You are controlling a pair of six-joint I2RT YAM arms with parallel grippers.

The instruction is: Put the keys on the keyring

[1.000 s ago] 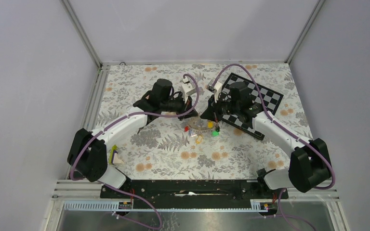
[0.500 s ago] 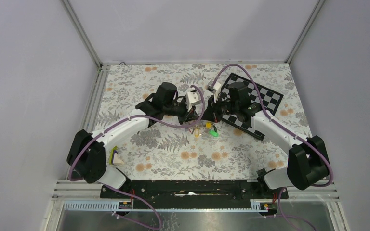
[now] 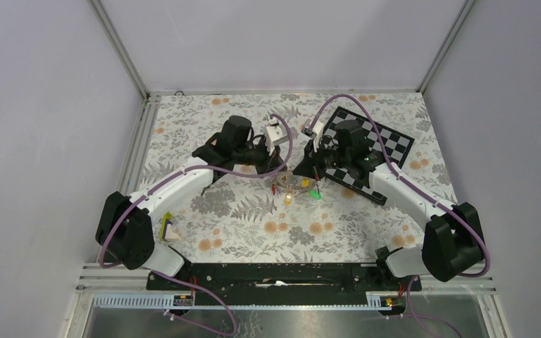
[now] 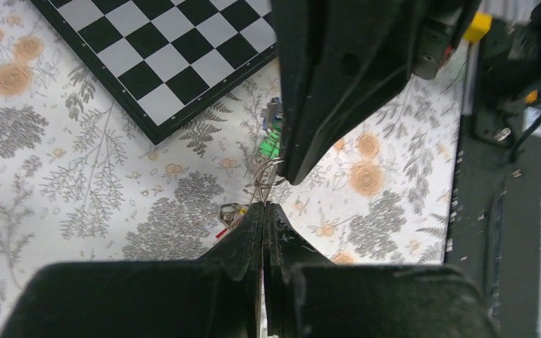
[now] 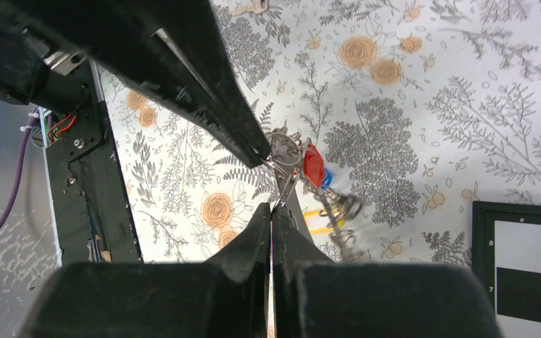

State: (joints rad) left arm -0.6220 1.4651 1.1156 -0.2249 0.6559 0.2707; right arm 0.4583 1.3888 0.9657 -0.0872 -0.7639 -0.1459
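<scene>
Top external shows the flower-patterned table (image 3: 239, 218) with the left arm (image 3: 176, 184) and the right arm (image 3: 401, 189) both bent inward, their ends meeting just off the chequered board's (image 3: 387, 144) left corner. The right arm's wrist lies over the left part of that board, and the left arm's wrist is farther from it on the same side. In the left wrist view the left gripper (image 4: 264, 205) has its two fingers pressed flat together, nipping the lower edge of the keyring (image 4: 268, 172), which shows here as a thin wire loop held off the cloth below the board's near edge. The right gripper (image 5: 273, 206) is likewise closed tight on the same wire from the opposite side, so the two tips nearly touch. The keys (image 3: 297, 190) hang in a bunch under the ring, beside the board's left corner. In the bunch a red key (image 5: 315, 165), a blue key (image 5: 326, 179) and a yellow key (image 5: 315, 213) show from the right wrist, and a green key (image 4: 272, 146) from the left wrist. How many are threaded on the ring cannot be told.
</scene>
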